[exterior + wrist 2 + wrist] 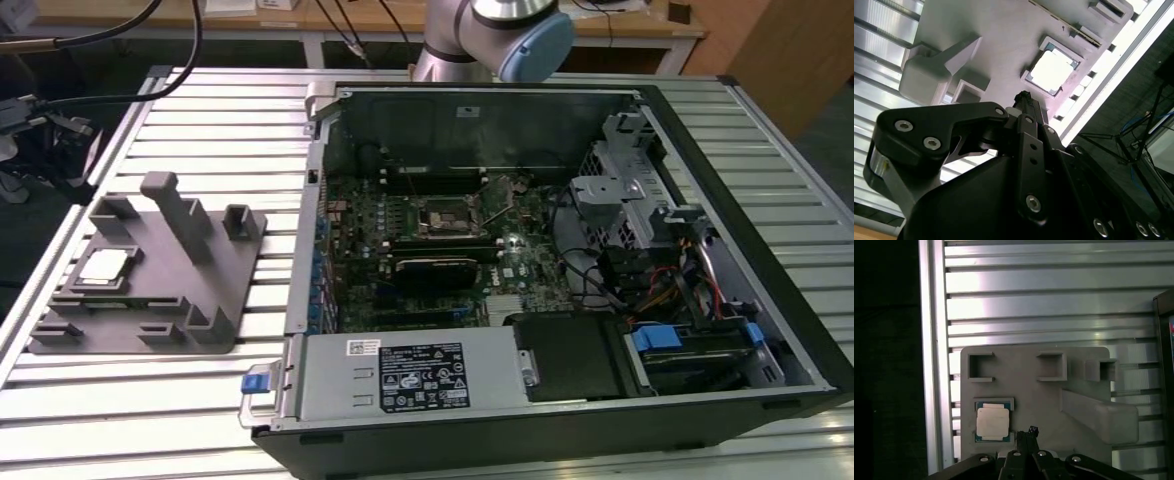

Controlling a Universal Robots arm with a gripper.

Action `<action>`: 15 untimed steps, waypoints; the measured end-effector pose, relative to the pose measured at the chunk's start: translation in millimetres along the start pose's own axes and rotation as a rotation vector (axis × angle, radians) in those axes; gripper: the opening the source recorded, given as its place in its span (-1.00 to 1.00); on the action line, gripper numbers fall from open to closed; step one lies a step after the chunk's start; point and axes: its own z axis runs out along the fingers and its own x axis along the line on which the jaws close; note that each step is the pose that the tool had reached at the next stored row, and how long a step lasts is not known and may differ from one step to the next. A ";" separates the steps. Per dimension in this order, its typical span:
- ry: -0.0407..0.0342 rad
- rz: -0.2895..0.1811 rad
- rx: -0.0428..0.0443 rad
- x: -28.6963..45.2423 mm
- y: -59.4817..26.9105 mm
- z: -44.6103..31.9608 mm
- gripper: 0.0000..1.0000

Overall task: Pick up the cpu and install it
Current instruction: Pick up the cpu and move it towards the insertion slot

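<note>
My empty, clenched gripper (1031, 431) hung near the cpu (993, 422), nine o'clock on the tray (160, 295) in the exterior view: light, stiff, fragile, I judged, best pinched by its edges.

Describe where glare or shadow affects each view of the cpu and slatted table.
First wrist view: glare bands streak the slatted table, and the cpu top looks washed out. Second wrist view: the table's edge blows out white behind the dark gripper. Exterior view: light is even, though the computer case interior is dim.
</note>
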 end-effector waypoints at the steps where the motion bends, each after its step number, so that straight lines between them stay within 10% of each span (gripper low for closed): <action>1: 0.0000 0.000 0.0000 0.3 -0.1 0.5 -0.79; 15: -0.0002 0.000 0.0001 5.5 -0.8 7.0 -0.79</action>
